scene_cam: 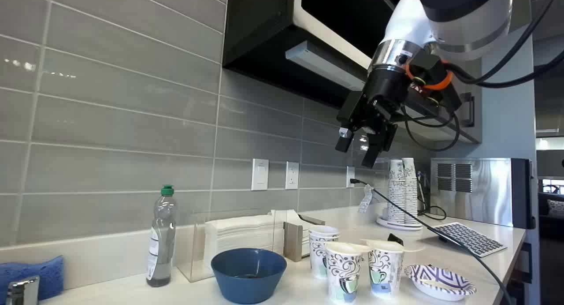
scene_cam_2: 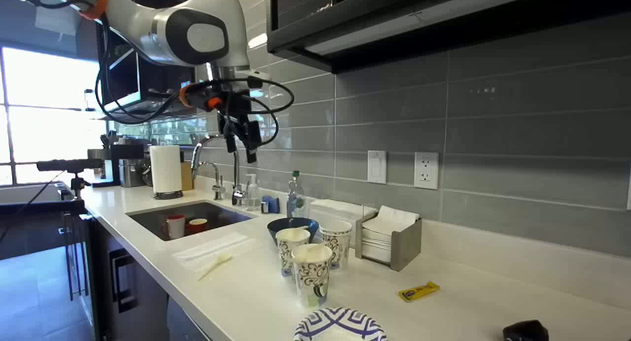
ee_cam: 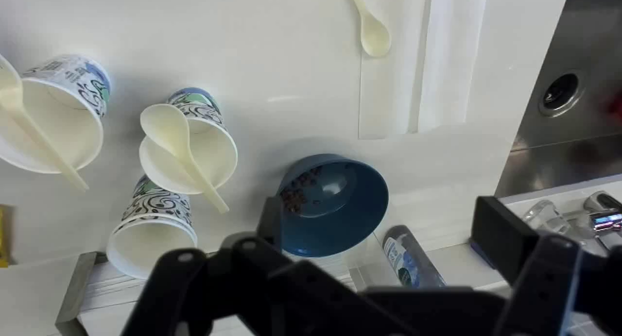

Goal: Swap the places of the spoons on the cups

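Note:
Two white patterned cups stand on the counter, each with a pale cream spoon across its mouth. The cup nearer the blue bowl [ee_cam: 197, 103] has a spoon [ee_cam: 170, 127] with its handle overhanging the rim. The cup farther from the bowl [ee_cam: 73, 78] has a spoon [ee_cam: 41, 137], its bowl end partly cut off by the wrist view's left edge. Both cups show in the exterior views [scene_cam: 345, 274] [scene_cam_2: 314, 277]. A third patterned cup [ee_cam: 158, 202], seemingly stacked, has no spoon on it. My gripper [scene_cam: 356, 153] is open and empty, high above the counter and apart from everything.
The blue bowl [ee_cam: 340, 224] holds small brown pieces. A soap bottle [scene_cam: 162, 247], a napkin holder [scene_cam_2: 402, 245] and a patterned dish [scene_cam: 440, 285] stand around the cups. Another spoon [ee_cam: 375, 37] lies on napkins. A dark cabinet [scene_cam: 273, 36] hangs above; the sink [scene_cam_2: 197, 215] lies beyond.

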Controlling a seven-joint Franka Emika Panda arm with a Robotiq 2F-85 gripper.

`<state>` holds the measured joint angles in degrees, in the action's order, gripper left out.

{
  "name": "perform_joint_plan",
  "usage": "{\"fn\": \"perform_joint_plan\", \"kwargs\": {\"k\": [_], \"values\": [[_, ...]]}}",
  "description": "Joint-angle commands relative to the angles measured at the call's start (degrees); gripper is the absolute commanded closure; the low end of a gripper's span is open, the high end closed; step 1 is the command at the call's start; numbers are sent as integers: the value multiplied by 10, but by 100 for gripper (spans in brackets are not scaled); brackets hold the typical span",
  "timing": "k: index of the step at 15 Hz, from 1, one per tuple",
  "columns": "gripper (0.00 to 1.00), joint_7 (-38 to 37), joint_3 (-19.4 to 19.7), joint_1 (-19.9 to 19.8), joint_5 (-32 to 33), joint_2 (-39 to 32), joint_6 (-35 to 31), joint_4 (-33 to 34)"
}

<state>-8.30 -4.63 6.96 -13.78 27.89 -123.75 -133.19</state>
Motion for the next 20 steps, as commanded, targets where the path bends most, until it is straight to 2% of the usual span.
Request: {"fn": "perform_joint_plan", "kwargs": {"k": [1,5,7,10,14,20], "values": [[0,1,-3,-4,-2,0,2,1],[0,1,-3,-4,-2,0,2,1],[0,-27,-2,-24,14,11,18,-13],[0,-48,1,-56,52,19,60,-22],[0,-25,7,-87,124,6,119,-18],[0,9,19,-97,195,-25,86,-21]]}}
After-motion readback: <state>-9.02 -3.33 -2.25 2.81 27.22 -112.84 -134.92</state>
